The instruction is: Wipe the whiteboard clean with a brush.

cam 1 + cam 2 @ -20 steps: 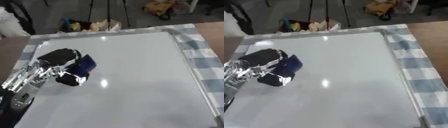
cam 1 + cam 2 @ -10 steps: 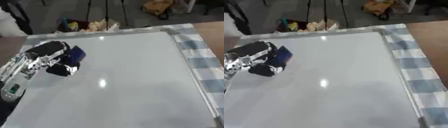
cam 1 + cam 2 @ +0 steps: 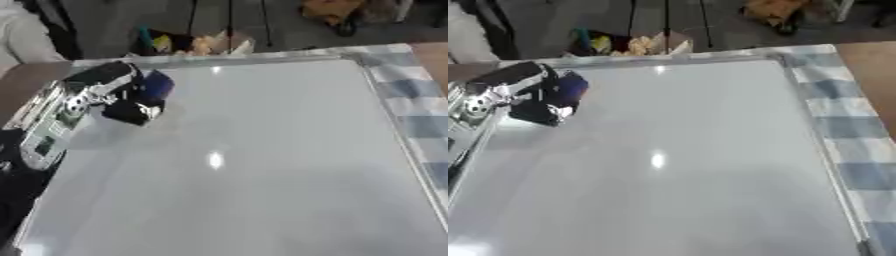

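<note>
At the far left corner of the whiteboard, the left hand curls round a blue brush. The board looks clean, as far as the blur shows; little seems left.

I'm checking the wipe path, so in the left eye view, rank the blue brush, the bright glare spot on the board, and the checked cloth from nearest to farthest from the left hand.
From the left hand:
1. Blue brush, in its fingers, far left of the whiteboard.
2. Glare spot, mid-board.
3. Checked cloth, along the right edge.

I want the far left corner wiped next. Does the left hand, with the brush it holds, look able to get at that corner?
Probably yes. The left hand with the blue brush is already on the whiteboard near that corner, and nothing shows on the board between them.
</note>
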